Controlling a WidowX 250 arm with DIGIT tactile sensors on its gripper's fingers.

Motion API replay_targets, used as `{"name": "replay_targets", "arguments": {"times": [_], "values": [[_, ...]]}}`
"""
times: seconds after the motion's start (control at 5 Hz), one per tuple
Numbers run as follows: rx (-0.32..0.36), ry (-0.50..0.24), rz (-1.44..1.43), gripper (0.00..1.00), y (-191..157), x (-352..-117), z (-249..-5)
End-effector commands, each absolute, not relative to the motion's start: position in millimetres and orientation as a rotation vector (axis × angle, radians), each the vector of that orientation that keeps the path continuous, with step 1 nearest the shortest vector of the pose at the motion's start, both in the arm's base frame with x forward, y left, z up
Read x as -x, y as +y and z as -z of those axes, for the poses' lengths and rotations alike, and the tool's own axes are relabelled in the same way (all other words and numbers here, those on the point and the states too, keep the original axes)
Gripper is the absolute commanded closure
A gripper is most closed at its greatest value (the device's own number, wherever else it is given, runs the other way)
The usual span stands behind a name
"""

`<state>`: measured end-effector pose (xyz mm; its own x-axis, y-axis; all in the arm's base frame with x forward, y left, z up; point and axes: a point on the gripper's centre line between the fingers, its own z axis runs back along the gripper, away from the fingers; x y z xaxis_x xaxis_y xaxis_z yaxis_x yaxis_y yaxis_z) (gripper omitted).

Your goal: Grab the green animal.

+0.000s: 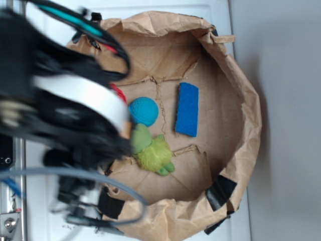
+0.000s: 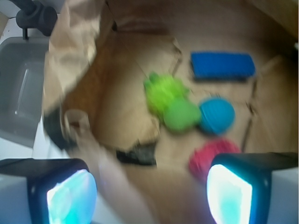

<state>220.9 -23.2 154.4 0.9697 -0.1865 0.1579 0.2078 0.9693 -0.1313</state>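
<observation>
Jaws wide apart above the green animal (image 2: 170, 101), nothing held.

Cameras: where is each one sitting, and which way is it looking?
Exterior view: sits high above the paper bag and looks down into it; the blurred black arm fills the left side, and its jaws cannot be made out.
Wrist view: rides on the gripper and looks down into the bag past two jaws, standing apart with nothing between them.
Both show the green animal, the teal ball, the blue block and the red lump.
</observation>
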Motion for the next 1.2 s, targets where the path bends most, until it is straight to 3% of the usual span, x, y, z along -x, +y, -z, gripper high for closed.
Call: {"name": "replay_targets", "arguments": {"times": [0.0, 0.2, 0.4, 0.6, 0.8, 1.0], "values": [[0.210, -0.197, 0.142, 0.00, -25.9, -266.5, -190.1], [0.184, -0.247, 0.146, 0.00, -13.8, -281.6, -155.4], [0.108, -0.259, 0.200, 0.00, 9.9, -281.0, -108.3], [0.115, -0.210, 0.229, 0.00, 28.7, -275.9, -94.3], [0.254, -0.088, 0.355, 0.00, 21.6, -254.3, -88.8], [0.283, -0.042, 0.404, 0.00, 0.0, -239.5, -77.3]]}}
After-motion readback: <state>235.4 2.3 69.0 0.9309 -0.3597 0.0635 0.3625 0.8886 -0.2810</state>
